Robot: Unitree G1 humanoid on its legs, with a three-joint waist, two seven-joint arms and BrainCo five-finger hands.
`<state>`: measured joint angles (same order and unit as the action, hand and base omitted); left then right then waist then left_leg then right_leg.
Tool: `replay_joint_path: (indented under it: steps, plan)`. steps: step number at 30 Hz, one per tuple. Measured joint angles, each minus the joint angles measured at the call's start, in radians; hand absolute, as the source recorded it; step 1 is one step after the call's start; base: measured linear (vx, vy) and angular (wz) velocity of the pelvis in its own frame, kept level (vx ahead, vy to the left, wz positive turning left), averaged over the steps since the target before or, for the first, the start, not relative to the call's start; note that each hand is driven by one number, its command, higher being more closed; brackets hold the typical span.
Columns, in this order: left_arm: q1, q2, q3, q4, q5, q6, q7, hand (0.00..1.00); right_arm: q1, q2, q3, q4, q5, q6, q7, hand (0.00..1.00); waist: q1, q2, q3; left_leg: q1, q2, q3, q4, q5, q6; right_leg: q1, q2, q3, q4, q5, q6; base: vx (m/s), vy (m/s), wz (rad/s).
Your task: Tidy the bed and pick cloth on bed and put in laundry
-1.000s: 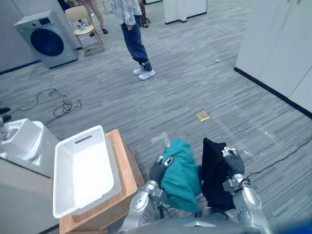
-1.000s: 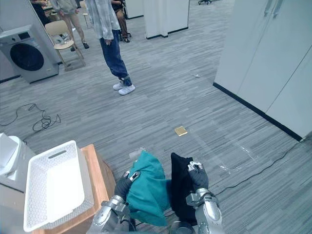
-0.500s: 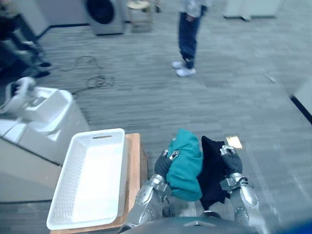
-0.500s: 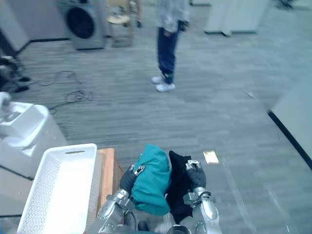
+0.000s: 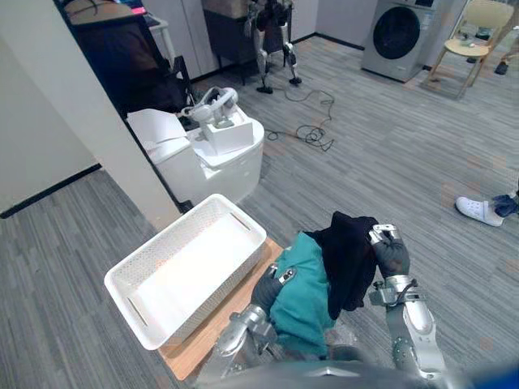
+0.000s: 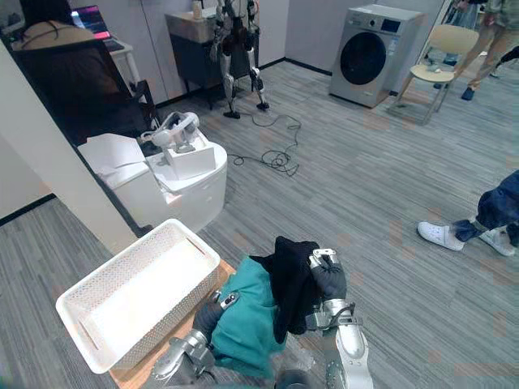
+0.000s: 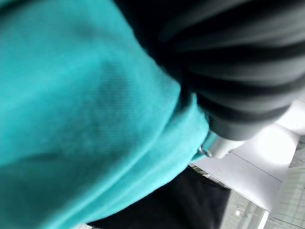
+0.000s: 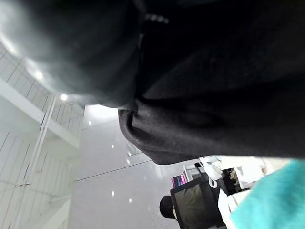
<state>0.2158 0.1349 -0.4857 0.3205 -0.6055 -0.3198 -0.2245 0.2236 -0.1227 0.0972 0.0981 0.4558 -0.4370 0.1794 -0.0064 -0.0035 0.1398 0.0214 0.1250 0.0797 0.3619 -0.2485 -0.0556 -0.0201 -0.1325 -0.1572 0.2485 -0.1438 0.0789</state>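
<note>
Left eye view — left hand [image 5: 268, 285] carries the teal cloth [image 5: 306, 298], right hand [image 5: 390, 253] the black cloth [image 5: 350, 258]. Both cloths drape over the hands, gripped in the fingers. Right eye view: white basket [image 6: 158, 320] on its wooden stand [image 6: 138, 369], just beside the teal cloth, nothing in it — drop-off not yet done, I'd judge. Open carpet to the right, a person's shoe [image 6: 438, 235] well apart. Wrist views: cloth up close, grips closed.

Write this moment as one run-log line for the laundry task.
left hand: holds teal cloth | right hand: holds black cloth | white perforated plastic basket: empty, on wooden board | cloths not yet in basket
</note>
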Motion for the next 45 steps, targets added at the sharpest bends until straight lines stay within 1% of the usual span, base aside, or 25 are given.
replay_joint_path:
  steps: [1, 2, 3, 4, 5, 6, 7, 9, 10, 13, 14, 15, 16, 17, 18, 19, 20, 22, 24, 26, 29, 32, 38, 42, 45]
  plan:
    - [0.001, -0.006, 0.034, 0.003, -0.013, 0.000, -0.039, 1.00, 0.013, 0.009, -0.016, 0.003, -0.012, 0.013, -0.005, 1.00, -0.036, -0.014, 0.009, -0.032, 0.035, 0.221, 0.052, -0.001, 0.045, 0.100, -0.052, -0.186, -0.087, 0.006, 0.005, -0.10, 0.015, 3.21]
    - [0.014, -0.013, 0.058, 0.000, -0.014, -0.001, -0.055, 1.00, 0.023, 0.006, -0.021, 0.000, -0.018, 0.015, -0.006, 1.00, -0.038, -0.027, 0.005, -0.025, 0.060, 0.339, 0.052, -0.024, 0.078, 0.121, -0.064, -0.238, -0.099, 0.005, 0.011, -0.09, 0.094, 2.82]
    - [0.034, -0.025, 0.088, -0.006, -0.018, -0.014, -0.068, 1.00, 0.026, 0.001, -0.024, -0.005, -0.035, 0.015, -0.007, 1.00, -0.010, -0.006, -0.007, -0.023, 0.087, 0.424, 0.087, -0.082, 0.090, 0.122, -0.064, -0.282, -0.077, -0.008, 0.022, -0.04, 0.135, 1.57]
    - [0.044, -0.026, 0.120, 0.002, -0.040, -0.019, -0.075, 1.00, -0.002, 0.006, -0.020, -0.001, -0.055, 0.018, -0.008, 1.00, 0.016, 0.009, 0.005, -0.028, 0.074, 0.431, 0.056, -0.075, 0.056, 0.131, -0.076, -0.305, -0.048, -0.025, 0.038, 0.03, 0.156, 1.39]
    - [0.060, -0.014, 0.131, 0.001, -0.044, -0.020, -0.076, 1.00, -0.002, 0.010, 0.000, -0.013, -0.073, 0.018, -0.008, 1.00, 0.025, -0.012, -0.007, -0.021, 0.023, 0.429, -0.017, -0.055, 0.048, 0.132, -0.107, -0.299, -0.035, -0.032, 0.050, 0.05, 0.116, 1.16]
    - [0.063, -0.010, 0.130, -0.001, -0.043, -0.020, -0.078, 1.00, -0.001, 0.011, 0.001, -0.023, -0.082, 0.018, -0.008, 1.00, 0.024, -0.029, -0.017, -0.023, 0.003, 0.428, -0.041, -0.040, 0.051, 0.129, -0.117, -0.298, -0.034, -0.037, 0.051, 0.09, 0.088, 1.17]
    - [0.062, -0.011, 0.131, -0.003, -0.043, -0.020, -0.080, 1.00, -0.007, 0.008, -0.002, -0.030, -0.086, 0.016, -0.014, 1.00, 0.017, -0.030, -0.019, -0.024, -0.012, 0.425, -0.058, -0.004, 0.067, 0.128, -0.129, -0.304, -0.034, -0.037, 0.061, 0.08, 0.074, 0.99]
    - [0.085, -0.023, 0.144, -0.006, -0.039, -0.019, -0.081, 1.00, -0.053, 0.000, -0.003, -0.015, -0.089, 0.019, -0.056, 1.00, 0.037, -0.025, -0.020, -0.029, -0.037, 0.417, -0.058, 0.010, 0.086, 0.109, -0.162, -0.311, 0.034, -0.026, 0.077, 0.44, 0.115, 1.07]
    - [0.054, -0.023, 0.179, -0.048, -0.031, -0.012, -0.078, 1.00, -0.048, 0.032, -0.027, -0.001, -0.128, 0.006, -0.184, 1.00, 0.024, -0.072, -0.035, 0.063, -0.074, 0.347, -0.179, 0.051, 0.092, -0.082, -0.190, -0.100, 0.428, 0.081, 0.079, 0.66, 0.055, 1.12]
    - [0.061, 0.004, 0.191, -0.050, -0.031, -0.012, -0.077, 1.00, -0.051, 0.034, -0.017, -0.002, -0.127, 0.007, -0.184, 1.00, 0.034, -0.081, -0.030, 0.056, -0.078, 0.333, -0.189, 0.041, 0.090, -0.071, -0.184, -0.092, 0.435, 0.113, 0.086, 0.15, 0.007, 0.61]
    - [0.064, 0.032, 0.183, -0.079, -0.028, -0.005, -0.079, 1.00, -0.052, 0.038, -0.061, -0.032, -0.127, 0.029, -0.189, 1.00, 0.017, -0.082, -0.018, 0.046, -0.076, 0.236, -0.155, 0.032, 0.082, -0.091, -0.169, -0.050, 0.542, 0.193, 0.069, -0.08, -0.064, 1.31]
    - [0.063, 0.037, 0.168, -0.091, -0.028, -0.002, -0.082, 1.00, -0.053, 0.035, -0.106, -0.077, -0.128, 0.058, -0.197, 1.00, 0.006, -0.079, -0.017, 0.043, -0.073, 0.168, -0.147, 0.033, 0.081, -0.115, -0.143, -0.010, 0.582, 0.231, 0.073, -0.08, -0.086, 2.18]
    - [0.080, 0.033, 0.169, -0.087, -0.011, 0.004, -0.101, 1.00, -0.072, 0.010, -0.184, -0.192, -0.126, 0.090, -0.210, 1.00, -0.010, -0.047, -0.045, 0.021, -0.067, 0.061, -0.180, 0.051, 0.046, -0.074, -0.060, 0.035, 0.438, 0.045, 0.115, -0.01, -0.156, 3.16]
    - [0.084, 0.016, 0.223, -0.054, -0.007, 0.009, -0.148, 1.00, -0.149, -0.047, -0.281, -0.393, -0.132, 0.098, -0.201, 1.00, -0.065, -0.067, -0.063, 0.025, -0.067, 0.064, -0.236, 0.056, 0.013, 0.027, -0.041, 0.035, 0.158, -0.010, 0.084, 0.08, -0.170, 3.15]
    - [0.100, -0.032, 0.324, -0.006, 0.007, 0.014, -0.214, 1.00, -0.314, -0.181, -0.310, -0.505, -0.158, 0.105, -0.216, 1.00, -0.060, -0.074, -0.065, 0.029, -0.047, 0.166, -0.162, 0.079, 0.010, 0.016, -0.060, 0.013, 0.058, 0.079, 0.101, 0.10, -0.189, 2.17]
    - [0.113, -0.060, 0.361, 0.035, 0.005, 0.015, -0.221, 1.00, -0.405, -0.250, -0.297, -0.506, -0.178, 0.103, -0.215, 1.00, -0.034, -0.057, -0.075, 0.040, -0.055, 0.167, -0.190, 0.059, 0.037, 0.031, -0.075, -0.009, 0.052, 0.031, 0.106, 0.11, -0.192, 0.79]
    - [0.121, -0.051, 0.354, 0.105, 0.007, 0.036, -0.225, 1.00, -0.479, -0.305, -0.276, -0.509, -0.199, 0.123, -0.223, 1.00, -0.003, -0.046, -0.116, -0.005, -0.082, 0.139, -0.185, 0.084, 0.020, 0.086, -0.094, -0.019, -0.043, 0.021, 0.092, 0.07, -0.114, 0.85]
    - [0.125, 0.000, 0.293, 0.115, 0.011, 0.047, -0.257, 1.00, -0.529, -0.304, -0.280, -0.450, -0.206, 0.164, -0.250, 1.00, 0.004, -0.053, -0.141, -0.038, -0.096, 0.099, -0.223, 0.112, 0.042, 0.115, -0.102, -0.055, -0.095, 0.030, 0.087, 0.07, -0.032, 1.25]
    - [0.131, 0.004, 0.287, 0.114, 0.030, 0.052, -0.277, 1.00, -0.543, -0.308, -0.280, -0.335, -0.206, 0.224, -0.270, 1.00, 0.020, -0.046, -0.142, -0.034, -0.077, 0.146, -0.264, 0.136, 0.048, 0.123, -0.104, -0.060, -0.105, 0.048, 0.085, 0.00, 0.020, 0.71]
    - [0.131, 0.006, 0.270, 0.116, 0.030, 0.053, -0.283, 1.00, -0.543, -0.311, -0.278, -0.273, -0.206, 0.273, -0.293, 1.00, 0.021, -0.047, -0.142, 0.007, -0.082, 0.167, -0.355, 0.203, 0.045, 0.134, -0.101, -0.056, -0.107, 0.061, 0.077, -0.01, 0.032, 0.44]
    - [0.126, 0.010, 0.255, 0.117, 0.030, 0.054, -0.301, 1.00, -0.577, -0.311, -0.277, -0.273, -0.206, 0.291, -0.302, 1.00, 0.011, -0.055, -0.140, 0.060, -0.098, 0.175, -0.460, 0.272, 0.051, 0.134, -0.101, -0.049, -0.123, 0.079, 0.076, 0.01, 0.051, -0.04]
    - [0.120, 0.014, 0.254, 0.117, 0.030, 0.056, -0.315, 1.00, -0.623, -0.312, -0.276, -0.263, -0.206, 0.314, -0.302, 1.00, -0.002, -0.072, -0.135, 0.062, -0.098, 0.185, -0.459, 0.277, 0.051, 0.137, -0.097, -0.048, -0.144, 0.095, 0.058, 0.01, 0.008, -0.13]
    - [0.086, 0.009, 0.252, 0.117, 0.030, 0.056, -0.316, 1.00, -0.666, -0.332, -0.258, -0.263, -0.203, 0.351, -0.296, 1.00, -0.012, -0.068, -0.135, 0.057, -0.095, 0.183, -0.462, 0.295, 0.046, 0.144, -0.088, -0.046, -0.165, 0.097, 0.045, -0.02, -0.024, 0.01]
    - [0.076, 0.010, 0.252, 0.117, 0.031, 0.073, -0.316, 1.00, -0.727, -0.332, -0.198, -0.253, -0.204, 0.390, -0.288, 1.00, -0.028, -0.058, -0.132, 0.037, -0.085, 0.179, -0.467, 0.324, 0.039, 0.139, -0.076, -0.042, -0.181, 0.058, 0.011, -0.10, -0.083, 0.03]
    - [0.076, 0.009, 0.251, 0.139, 0.038, 0.082, -0.316, 1.00, -0.759, -0.332, -0.168, -0.198, -0.204, 0.414, -0.289, 1.00, -0.030, -0.046, -0.132, 0.028, -0.067, 0.174, -0.468, 0.351, 0.026, 0.134, -0.054, -0.041, -0.181, 0.025, 0.018, -0.15, -0.119, 0.05]
